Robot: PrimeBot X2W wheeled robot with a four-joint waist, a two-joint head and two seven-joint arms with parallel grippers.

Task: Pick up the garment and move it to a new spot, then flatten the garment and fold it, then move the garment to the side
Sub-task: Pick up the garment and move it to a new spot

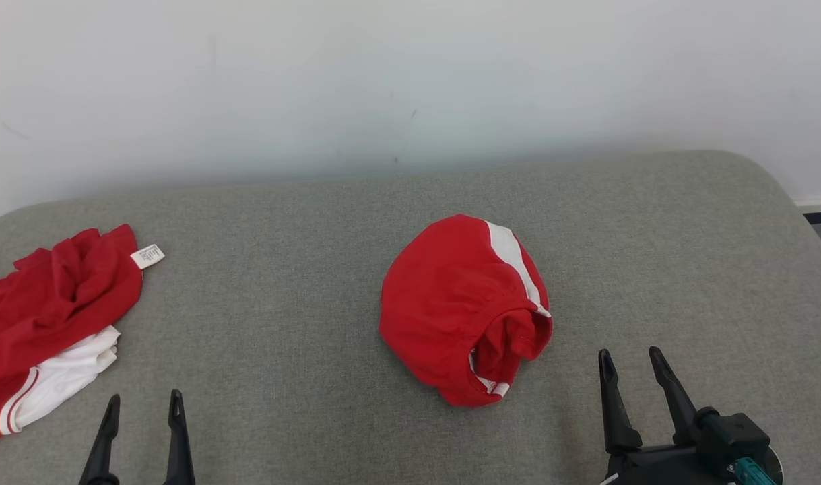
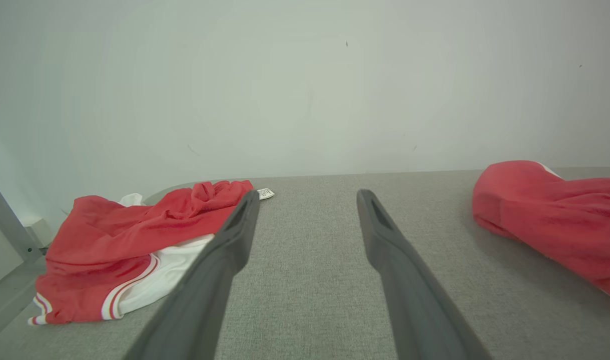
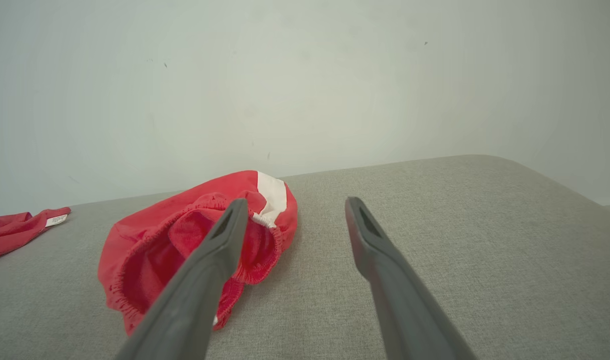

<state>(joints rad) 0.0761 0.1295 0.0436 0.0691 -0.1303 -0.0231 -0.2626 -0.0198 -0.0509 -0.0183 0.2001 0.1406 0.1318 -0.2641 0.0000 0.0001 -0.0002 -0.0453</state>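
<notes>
Our jaws stand apart on both sides with nothing between them. The left gripper (image 1: 145,396) rises at the lower left of the head view and the right gripper (image 1: 630,351) at the lower right, both over the grey padded surface (image 1: 282,283) and clear of any cloth. The red garment (image 1: 461,303) lies bunched into a rounded heap near the middle of the surface. A white stripe (image 1: 514,259) runs down its far right side, and its gathered elastic opening (image 1: 518,337) is turned toward our right gripper, with a strip of bare surface between the two. In the right wrist view that opening faces us and one finger (image 3: 204,280) crosses in front of it. A second garment (image 1: 46,323), red and white with striped trim, lies crumpled at the left edge of the surface, well apart from the heap, and a small white label (image 1: 147,256) sticks out at its far corner. In the left wrist view it sits to the left of our fingers and the heap lies off to the right. A pale wall (image 1: 383,81) stands behind the surface.
</notes>
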